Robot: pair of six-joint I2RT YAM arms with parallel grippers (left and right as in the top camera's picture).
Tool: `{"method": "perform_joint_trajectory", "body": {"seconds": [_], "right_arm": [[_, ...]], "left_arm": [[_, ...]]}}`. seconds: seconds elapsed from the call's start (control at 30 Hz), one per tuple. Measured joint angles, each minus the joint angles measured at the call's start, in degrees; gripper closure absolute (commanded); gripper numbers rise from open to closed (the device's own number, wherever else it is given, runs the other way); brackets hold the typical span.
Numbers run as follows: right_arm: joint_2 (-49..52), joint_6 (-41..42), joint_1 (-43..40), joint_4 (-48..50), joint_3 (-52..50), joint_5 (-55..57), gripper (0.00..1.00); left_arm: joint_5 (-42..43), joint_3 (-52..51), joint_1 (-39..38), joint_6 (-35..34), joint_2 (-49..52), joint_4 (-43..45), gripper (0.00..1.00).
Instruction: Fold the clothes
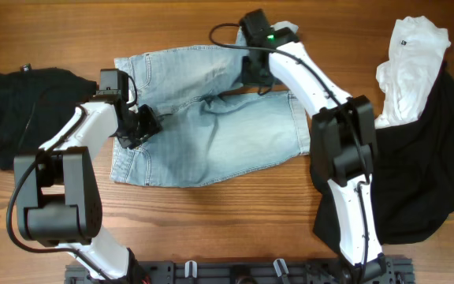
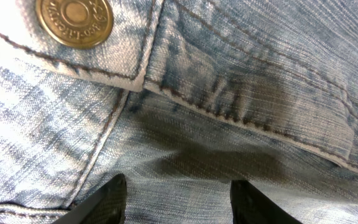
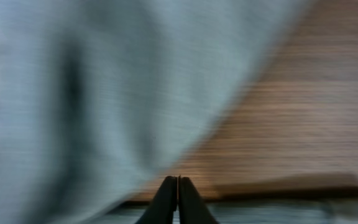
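Observation:
Light blue denim shorts (image 1: 211, 130) lie spread on the wooden table. My left gripper (image 1: 136, 130) is open and pressed down on the waistband area at the shorts' left end. In the left wrist view its fingers (image 2: 179, 183) straddle bare denim (image 2: 229, 81) below a brass button (image 2: 74, 20). My right gripper (image 1: 256, 79) is at the lower edge of the upper leg. In the blurred right wrist view its fingers (image 3: 178, 178) are shut tight, with denim (image 3: 73, 81) close on the left and nothing visible between them.
A black garment (image 1: 14, 110) lies at the far left. A white shirt (image 1: 412, 59) lies on top of a large black garment (image 1: 432, 166) at the right. Bare wood (image 1: 211, 221) shows in front of the shorts.

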Motion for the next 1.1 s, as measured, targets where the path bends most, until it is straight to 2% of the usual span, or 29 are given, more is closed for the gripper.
{"method": "perform_joint_trajectory", "body": {"seconds": [0.1,0.17,0.2,0.23,0.33,0.47,0.6,0.67,0.73,1.03,1.1], "right_arm": [[0.0,4.9,-3.3,-9.0,-0.3,1.2,0.85],[0.0,6.4,-4.3,-8.8,-0.3,0.7,0.78],[0.0,5.7,-4.4,-7.1,-0.1,-0.2,0.64],[0.0,4.6,-4.3,-5.4,0.4,-0.9,0.56],[-0.7,-0.8,-4.1,6.3,5.7,-6.3,0.55],[-1.9,-2.3,-3.6,13.2,6.7,-10.0,0.51],[3.0,-2.7,-1.7,20.3,6.8,-11.1,0.51],[9.3,-3.4,-0.5,21.0,6.7,-10.9,0.56],[9.6,-3.7,-0.3,19.2,7.4,-10.6,0.96],[6.9,-1.2,-3.0,10.7,7.3,-6.5,0.96],[2.9,0.0,-5.5,3.1,7.1,-6.7,0.95]], "left_arm": [[0.0,0.0,0.0,0.0,0.0,0.0,0.46],[0.0,0.0,0.0,0.0,0.0,0.0,0.45],[0.0,0.0,0.0,0.0,0.0,0.0,0.45],[0.0,0.0,0.0,0.0,0.0,0.0,0.45],[0.0,0.0,0.0,0.0,0.0,0.1,0.45],[0.0,0.0,0.0,0.0,0.0,0.1,0.45],[0.2,0.0,0.0,0.0,0.0,0.1,0.45],[0.2,0.0,0.0,0.0,0.0,0.1,0.44],[0.3,-0.1,0.0,0.0,0.0,0.2,0.45],[0.3,-0.1,0.0,0.0,0.0,0.2,0.44],[0.3,-0.1,0.0,0.0,0.0,0.2,0.44]]}}
